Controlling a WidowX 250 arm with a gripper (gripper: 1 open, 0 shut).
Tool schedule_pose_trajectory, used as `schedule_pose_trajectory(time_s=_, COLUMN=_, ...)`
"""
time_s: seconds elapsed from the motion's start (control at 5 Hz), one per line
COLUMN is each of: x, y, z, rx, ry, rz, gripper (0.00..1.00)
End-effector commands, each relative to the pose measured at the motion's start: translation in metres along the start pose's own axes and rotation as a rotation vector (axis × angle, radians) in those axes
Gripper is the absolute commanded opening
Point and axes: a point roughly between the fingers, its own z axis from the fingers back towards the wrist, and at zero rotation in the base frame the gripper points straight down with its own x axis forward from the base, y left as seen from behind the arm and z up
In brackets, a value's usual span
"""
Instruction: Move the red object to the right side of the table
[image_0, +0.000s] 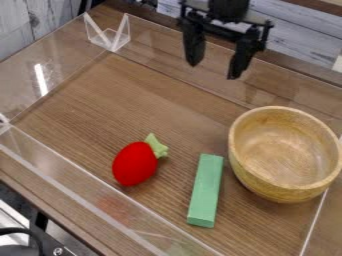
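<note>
The red object (135, 162), a small toy strawberry with a pale green top, lies on the brown wood-grain table (134, 100) toward the near left. My gripper (217, 58) hangs at the far side of the table, pointing down, its black fingers apart with nothing between them. It is well away from the strawberry, up and to the right of it in the picture.
A wooden bowl (285, 152) stands at the right. A flat green block (205, 188) lies between the strawberry and the bowl. Low clear acrylic walls (80, 195) edge the table, and a clear stand (106, 33) sits at the far left corner.
</note>
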Motion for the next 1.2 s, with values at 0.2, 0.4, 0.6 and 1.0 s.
schedule_pose_trajectory(time_s=0.2, x=-0.011, y=0.025, z=0.026, rx=0.002, ry=-0.070, rz=-0.021, gripper=1.00)
schedule_pose_trajectory(time_s=0.4, x=-0.019, y=0.050, z=0.019, rx=0.001, ry=-0.078, rz=0.015, gripper=1.00)
schedule_pose_trajectory(time_s=0.6, x=-0.018, y=0.053, z=0.012, rx=-0.006, ry=-0.087, rz=0.062, gripper=1.00)
schedule_pose_trajectory(time_s=1.0, x=0.005, y=0.013, z=0.021, rx=0.010, ry=-0.096, rz=0.142, gripper=1.00)
